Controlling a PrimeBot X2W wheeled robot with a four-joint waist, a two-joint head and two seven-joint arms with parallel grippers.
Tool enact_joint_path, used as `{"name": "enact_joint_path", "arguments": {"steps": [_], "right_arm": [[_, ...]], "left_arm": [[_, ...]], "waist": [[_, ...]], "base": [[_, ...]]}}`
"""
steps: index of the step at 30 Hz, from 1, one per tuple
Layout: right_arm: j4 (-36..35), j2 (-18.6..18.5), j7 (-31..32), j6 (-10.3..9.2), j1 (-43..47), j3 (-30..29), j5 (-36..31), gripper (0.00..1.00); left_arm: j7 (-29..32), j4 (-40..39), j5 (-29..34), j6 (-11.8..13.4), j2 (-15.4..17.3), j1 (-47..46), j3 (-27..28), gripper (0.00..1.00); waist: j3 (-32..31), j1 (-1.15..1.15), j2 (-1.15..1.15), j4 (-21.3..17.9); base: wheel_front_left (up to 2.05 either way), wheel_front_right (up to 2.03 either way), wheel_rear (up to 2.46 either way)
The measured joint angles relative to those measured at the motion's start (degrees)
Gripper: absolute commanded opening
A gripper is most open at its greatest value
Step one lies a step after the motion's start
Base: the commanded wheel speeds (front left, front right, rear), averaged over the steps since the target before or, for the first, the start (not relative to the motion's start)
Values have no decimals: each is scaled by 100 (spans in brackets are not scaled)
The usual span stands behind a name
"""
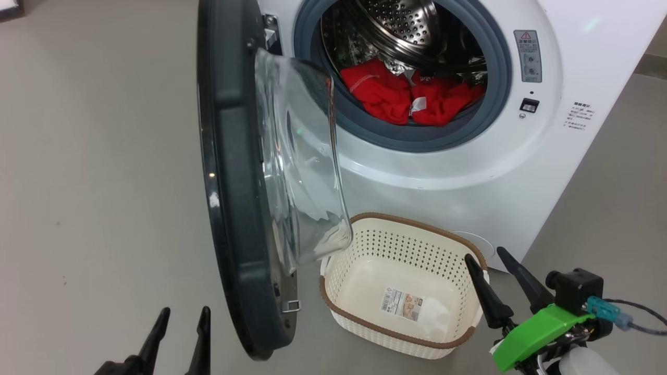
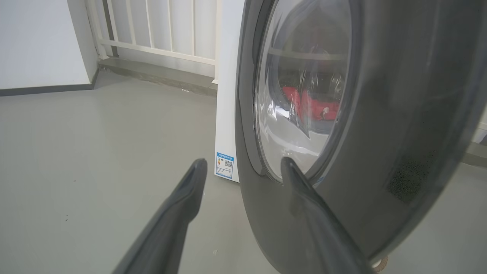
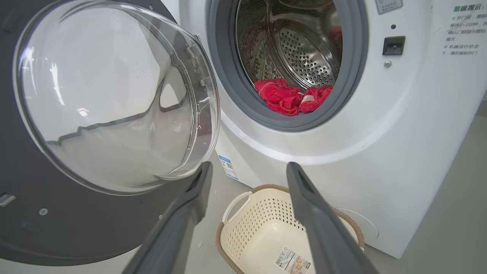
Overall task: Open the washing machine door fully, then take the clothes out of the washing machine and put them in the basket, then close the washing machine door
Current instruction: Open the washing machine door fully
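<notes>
Two grippers stood with their fingers spread wide, and neither held anything. The left gripper (image 1: 185, 311) sat low at about 7 o'clock in the head view, fingers pointing toward 12, just beside the outer face of the washing machine door (image 1: 229, 182). In its own wrist view one finger crossed the door's dark rim, but I could not tell whether it touched. The right gripper (image 1: 485, 253) came up from about 4 o'clock on a tilted wrist, fingers leaning toward 11. Its tips showed against the right-hand rim of the basket (image 1: 411, 229); I could not judge contact there either.

The door hung swung out, nearly edge-on to the head, with its glass bowl (image 1: 302, 166) bulging toward 3 o'clock. The clothes (image 1: 396, 96) lay bunched at the bottom of the drum mouth, around 12 to 1 o'clock, resting against the grey gasket (image 1: 500, 78) of the washing machine (image 1: 469, 172). The basket sat on the floor (image 1: 94, 182) in front of the washer, below the opening, with a paper label (image 1: 402, 302) on its bottom.
</notes>
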Motion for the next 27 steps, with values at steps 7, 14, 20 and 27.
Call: {"name": "enact_joint_path", "arguments": {"steps": [7, 14, 20, 27], "right_arm": [[-494, 391, 0, 0, 595, -715, -1045, 100], [-452, 560, 0, 0, 952, -1005, -1332, 100], [-489, 619, 0, 0, 966, -1088, -1401, 100], [-554, 642, 0, 0, 975, -1135, -1527, 100]], "left_arm": [[0, -5, 13, 0, 1, -1, 9, 100], [0, -10, 32, 0, 0, -1, 2, 100], [0, -12, 31, 0, 0, -1, 0, 100], [0, -190, -153, 0, -2, -8, 125, 0]], "waist": [[15, 0, 0, 36], [12, 0, 0, 51], [10, 0, 0, 31], [-20, 0, 0, 51]], "base": [[0, 0, 0], [0, 0, 0], [0, 0, 0], [0, 0, 0]]}}
